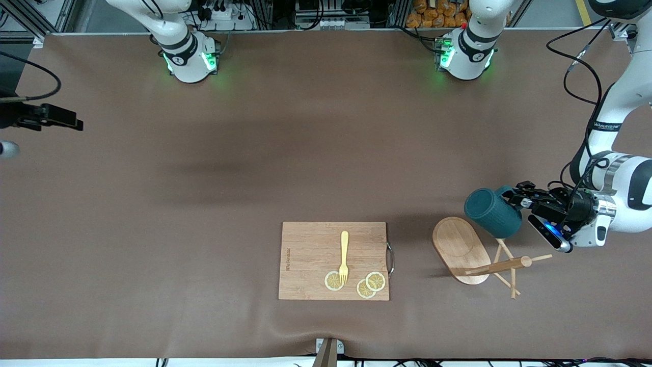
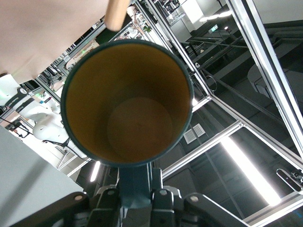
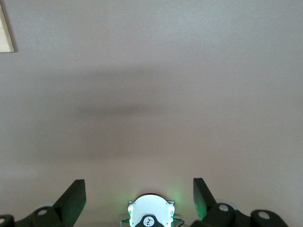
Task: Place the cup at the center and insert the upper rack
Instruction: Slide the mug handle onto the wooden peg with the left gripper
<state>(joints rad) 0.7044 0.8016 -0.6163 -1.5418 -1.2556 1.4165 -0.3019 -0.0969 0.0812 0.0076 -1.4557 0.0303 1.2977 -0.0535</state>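
While over the upper rack (image 1: 489,260), the cup (image 1: 493,211) (handle-held).

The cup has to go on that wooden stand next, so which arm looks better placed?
Left: its pincer is shut on the cup's handle, above the stand. The right pincer waits open.

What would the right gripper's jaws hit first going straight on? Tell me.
Probably the bare table: the right gripper, jaws open, faces only brown tabletop, with the cutting board at the view's edge. Depth is unclear.
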